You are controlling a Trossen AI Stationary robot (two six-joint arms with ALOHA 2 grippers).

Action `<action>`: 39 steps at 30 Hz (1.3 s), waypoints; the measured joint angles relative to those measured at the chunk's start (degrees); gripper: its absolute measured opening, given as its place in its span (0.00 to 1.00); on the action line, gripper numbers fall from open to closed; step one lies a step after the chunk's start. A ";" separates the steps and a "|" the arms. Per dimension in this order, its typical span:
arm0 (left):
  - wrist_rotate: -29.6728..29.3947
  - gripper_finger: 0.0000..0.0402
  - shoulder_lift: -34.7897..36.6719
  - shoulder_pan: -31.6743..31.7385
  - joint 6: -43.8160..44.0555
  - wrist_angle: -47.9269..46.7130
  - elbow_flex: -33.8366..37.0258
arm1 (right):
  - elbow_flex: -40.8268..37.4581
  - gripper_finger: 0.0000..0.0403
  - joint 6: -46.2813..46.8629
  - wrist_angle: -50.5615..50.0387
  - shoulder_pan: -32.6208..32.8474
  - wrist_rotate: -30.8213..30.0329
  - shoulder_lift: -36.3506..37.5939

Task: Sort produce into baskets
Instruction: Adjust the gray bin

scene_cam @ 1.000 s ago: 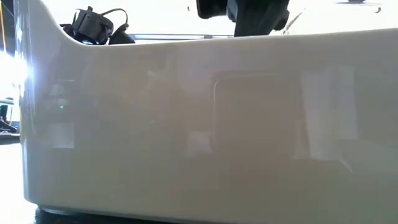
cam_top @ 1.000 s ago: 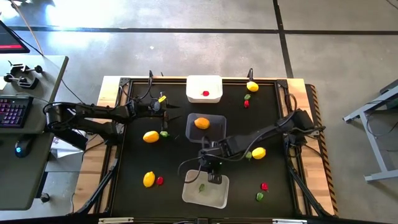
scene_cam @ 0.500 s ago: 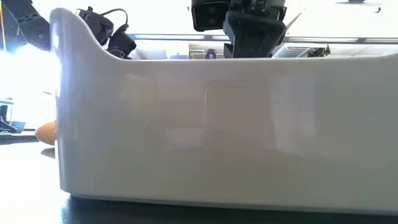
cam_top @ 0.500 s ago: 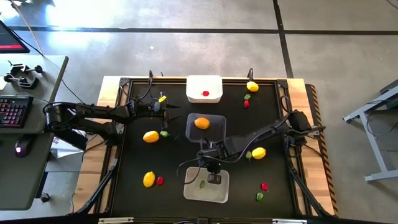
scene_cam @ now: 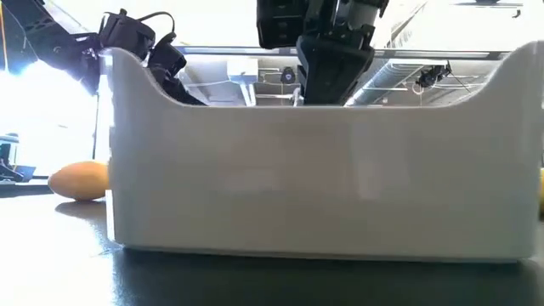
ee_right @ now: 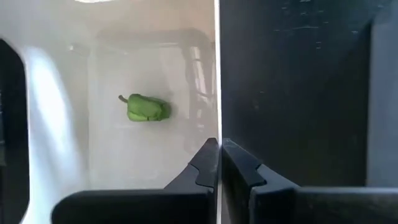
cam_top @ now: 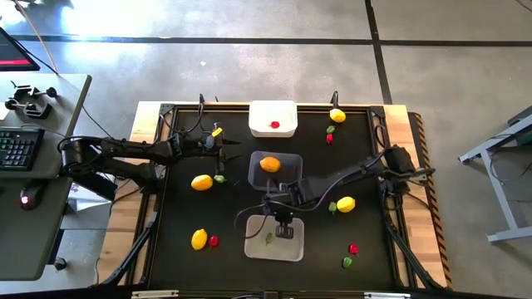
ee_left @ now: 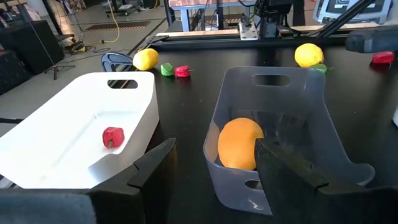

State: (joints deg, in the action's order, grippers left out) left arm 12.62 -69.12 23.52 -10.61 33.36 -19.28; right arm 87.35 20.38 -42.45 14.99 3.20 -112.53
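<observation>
Right end effector [cam_top: 284, 230] pinched shut on rim of pale grey basket [cam_top: 259, 247], near desk front edge. Left end effector [cam_top: 223, 143] hovers open at desk rear-left, beside white basket [cam_top: 286, 111] and clear basket [cam_top: 288, 178]. Desk [cam_top: 366, 232]: black mat, lemons and peppers scattered. Clear basket holds orange. White basket holds red pepper [cam_top: 275, 125]. Green pepper lies inside grey basket, apart from gripped wall.

A lab or workshop: bare concrete floor [cam_top: 249, 75], a keyboard [cam_top: 18, 148] on a side desk [cam_top: 50, 208].
</observation>
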 joint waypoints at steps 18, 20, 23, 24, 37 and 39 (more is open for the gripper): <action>0.00 0.50 0.00 0.00 -0.02 -0.09 -0.01 | 0.00 0.01 -6.92 -0.57 -3.13 -1.44 0.00; 0.02 0.50 0.00 0.00 -0.02 -0.09 -0.01 | 0.00 0.01 -7.34 -0.57 -3.13 -1.43 0.00; 0.00 0.50 0.00 -0.01 -0.02 -0.09 -0.01 | 0.00 0.01 -7.60 -0.60 -3.11 -1.42 0.00; 0.01 0.50 0.00 0.00 -0.02 -0.09 0.00 | 0.00 0.01 -7.60 -0.64 -3.11 -1.42 0.00; 0.02 0.50 0.00 0.00 -0.03 -0.11 0.00 | 0.00 0.04 -8.57 -1.62 -3.48 -2.58 -0.03; -0.03 0.50 0.00 -0.01 -0.04 -0.11 0.01 | -0.04 0.07 -8.59 -1.74 -3.48 -2.71 -0.19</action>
State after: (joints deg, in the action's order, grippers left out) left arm 12.59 -69.12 23.51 -10.66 33.26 -19.27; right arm 87.31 11.79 -44.20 11.51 0.49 -112.72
